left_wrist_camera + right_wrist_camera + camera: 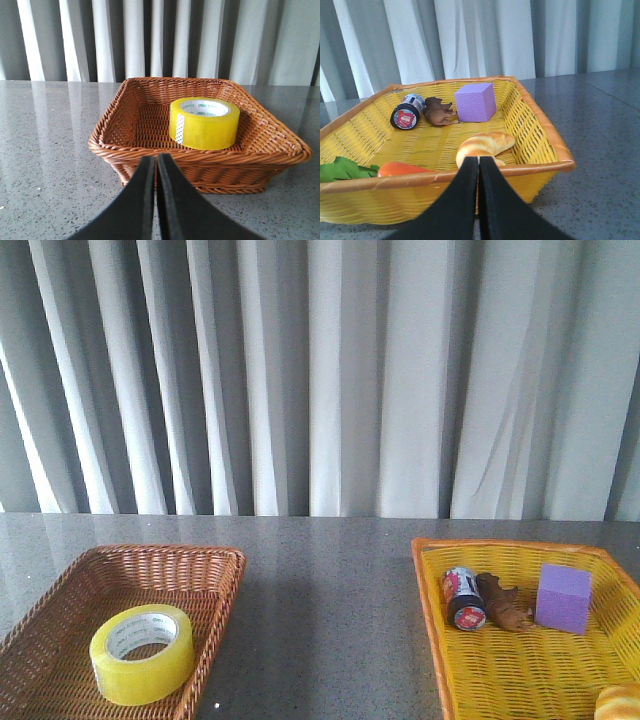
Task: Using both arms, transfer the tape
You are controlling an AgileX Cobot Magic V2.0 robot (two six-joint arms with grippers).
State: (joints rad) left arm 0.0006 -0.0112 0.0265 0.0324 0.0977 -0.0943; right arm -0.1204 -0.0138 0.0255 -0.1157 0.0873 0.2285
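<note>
A wide bare strip of grey surface (330, 620) separates the two baskets at the lower frame corners. The left tool (156, 165) and right tool (479, 167) are both pressed closed, holding nothing, each just short of its basket's near rim. The tape (142, 653) lies flat in the brown basket (225, 585) at lower left, close to its right wall; the yellow basket (428, 600) sits lower right.

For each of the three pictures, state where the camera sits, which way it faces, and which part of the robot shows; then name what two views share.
Front view: looks forward over the grey table toward the curtain; brown basket left, yellow basket right; no arm shows.
Left wrist view: low behind the left gripper, closed, facing the brown basket holding the tape.
Right wrist view: low behind the right gripper, closed, facing the yellow basket with the purple cube.
Shared: the tape appears in front and left wrist views.
</note>
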